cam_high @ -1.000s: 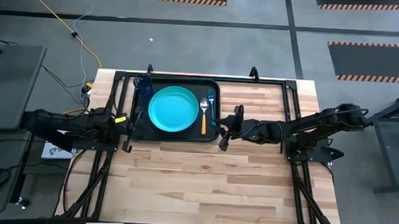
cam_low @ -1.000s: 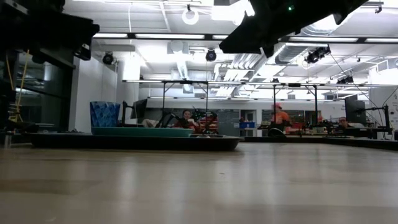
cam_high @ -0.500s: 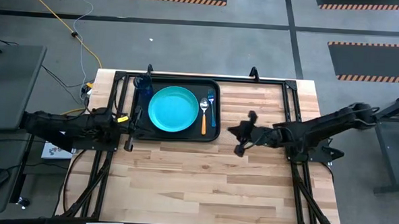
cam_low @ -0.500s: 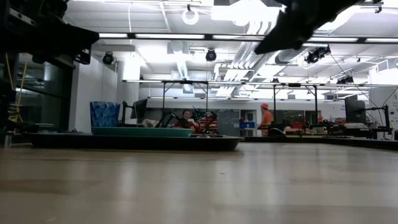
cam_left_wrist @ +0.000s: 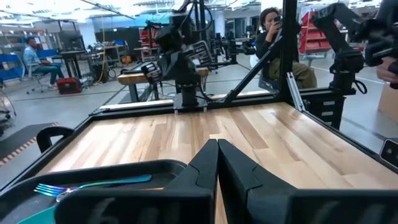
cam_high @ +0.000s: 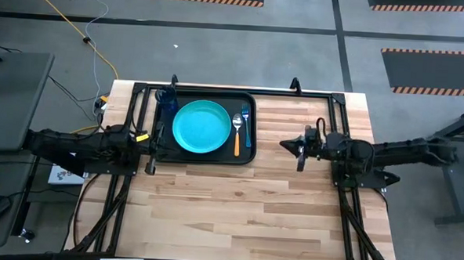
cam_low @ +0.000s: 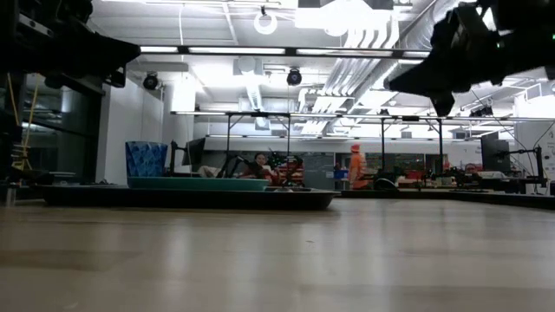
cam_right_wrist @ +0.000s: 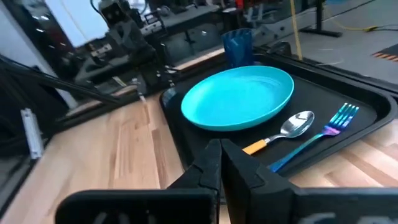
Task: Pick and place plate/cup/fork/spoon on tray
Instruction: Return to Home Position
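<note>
The black tray (cam_high: 253,99) lies at the table's far left. On it lie the turquoise plate (cam_high: 202,127), the dark-blue cup (cam_high: 167,97) at the tray's far left corner, the orange-handled spoon (cam_high: 236,134) and the light-blue fork (cam_high: 245,124). They also show in the right wrist view: plate (cam_right_wrist: 239,96), cup (cam_right_wrist: 239,46), spoon (cam_right_wrist: 281,133), fork (cam_right_wrist: 323,134). My left gripper (cam_high: 151,142) is shut and empty at the tray's left rim. My right gripper (cam_high: 296,152) is shut and empty over bare table, right of the tray.
Bare wooden tabletop (cam_high: 244,209) fills the near half and the right side. A black frame (cam_high: 338,119) runs along the table's edges. People stand and sit in the room beyond the table (cam_low: 354,165).
My right gripper has drawn back from the tray's right rim toward the table's right edge, its arm folding in. The tableware on the tray has stayed still.
</note>
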`<state>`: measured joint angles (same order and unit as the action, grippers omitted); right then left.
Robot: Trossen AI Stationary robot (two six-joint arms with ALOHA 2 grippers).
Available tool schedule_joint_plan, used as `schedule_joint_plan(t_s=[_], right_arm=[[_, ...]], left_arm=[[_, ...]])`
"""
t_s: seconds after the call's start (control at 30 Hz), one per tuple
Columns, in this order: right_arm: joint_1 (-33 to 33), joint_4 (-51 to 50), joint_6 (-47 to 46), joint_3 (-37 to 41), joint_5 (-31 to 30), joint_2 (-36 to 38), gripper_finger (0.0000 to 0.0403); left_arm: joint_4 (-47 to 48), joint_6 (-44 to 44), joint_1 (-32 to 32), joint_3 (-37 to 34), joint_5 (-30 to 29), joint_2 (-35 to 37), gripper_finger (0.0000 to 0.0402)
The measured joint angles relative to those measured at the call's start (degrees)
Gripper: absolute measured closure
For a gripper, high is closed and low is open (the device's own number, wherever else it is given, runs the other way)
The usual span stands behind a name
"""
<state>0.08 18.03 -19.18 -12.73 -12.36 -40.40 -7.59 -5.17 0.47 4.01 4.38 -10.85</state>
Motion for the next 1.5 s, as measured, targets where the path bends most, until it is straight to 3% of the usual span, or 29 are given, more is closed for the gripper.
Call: schedule_joint_plan(t_s=[0.17, 0.37, 0.63, 0.9, 1.03, 1.17, 1.23, 1.5], right_arm=[[-6.32, 4.03, 2.64, 4.43, 6.83, 3.34, 0.0403], [-5.58, 15.32, 5.45, 12.13, 9.14, 6.82, 0.0403], [-4.79, 6.04, 7.15, 12.15, 9.09, 15.02, 0.0403], [-4.94, -16.74, 5.3, 12.15, 7.73, 33.48, 0.0403], [-4.94, -16.51, 9.56, 12.15, 9.41, 40.4, 0.0403], [-4.94, -16.7, 11.77, 12.15, 9.6, 39.12, 0.0403], [-4.94, -16.82, 11.74, 12.15, 9.6, 38.46, 0.0403], [-4.94, -16.86, 10.79, 12.15, 9.85, 37.38, 0.0403]], left_arm=[[1.28, 0.38, 0.0, 0.0, -0.01, -0.01, 0.0401], [5.07, 0.42, 0.0, 0.0, -0.04, 0.0, 0.0401], [5.29, 0.42, 0.0, 0.0, -0.08, -0.02, 0.0401], [5.29, 0.44, -0.44, 0.0, -0.11, 0.31, 0.0401], [5.24, 0.43, -0.52, 0.0, -0.11, 0.4, 0.0401], [2.56, 0.46, -0.52, -1.92, -0.13, 1.8, 0.0401], [7.39, 0.49, -0.67, -3.32, -0.48, 4.48, 0.0401], [6.95, 0.48, -1.03, -3.28, -4.29, 10.64, 0.0401]])
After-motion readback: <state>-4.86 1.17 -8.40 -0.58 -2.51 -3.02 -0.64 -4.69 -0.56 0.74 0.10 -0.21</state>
